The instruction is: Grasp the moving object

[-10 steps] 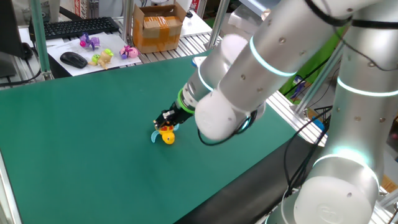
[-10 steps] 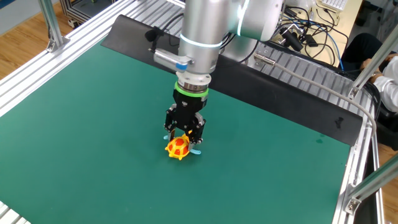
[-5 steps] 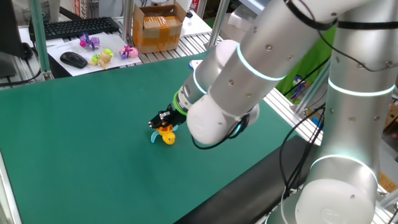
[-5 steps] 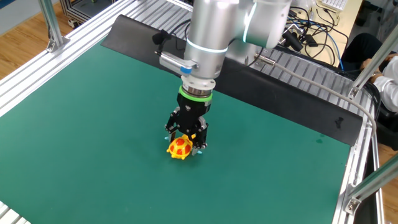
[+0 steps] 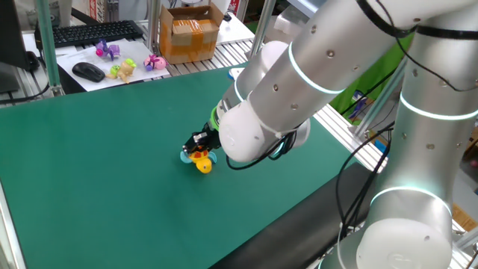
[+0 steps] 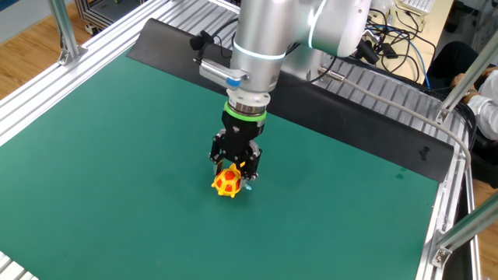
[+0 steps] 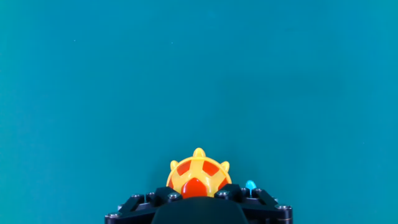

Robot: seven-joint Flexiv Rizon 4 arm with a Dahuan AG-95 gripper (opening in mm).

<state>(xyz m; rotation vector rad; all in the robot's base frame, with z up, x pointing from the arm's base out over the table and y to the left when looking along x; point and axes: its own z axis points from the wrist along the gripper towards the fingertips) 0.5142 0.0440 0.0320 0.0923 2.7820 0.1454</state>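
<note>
The moving object, a yellow-orange toy (image 5: 200,162) with red spots and light blue fins, sits on the green mat. It also shows in the other fixed view (image 6: 226,181) and at the bottom centre of the hand view (image 7: 198,174). My gripper (image 5: 200,143) points down right over it, also seen in the other fixed view (image 6: 236,164). In the hand view my gripper (image 7: 198,196) has its black jaws standing apart on either side of the toy's near half. The toy's near part is hidden by the gripper body. One blue fin (image 7: 250,185) peeks out at the right.
Off the mat at the back left lie a purple toy (image 5: 108,51), a pale yellow-green toy (image 5: 123,70), a pink toy (image 5: 155,62), a mouse (image 5: 88,72), a keyboard (image 5: 89,32) and a cardboard box (image 5: 190,33). Aluminium rails (image 6: 47,97) frame the table.
The gripper has barely moved. The toy has crept a little with it and now sits further in between the jaws.
</note>
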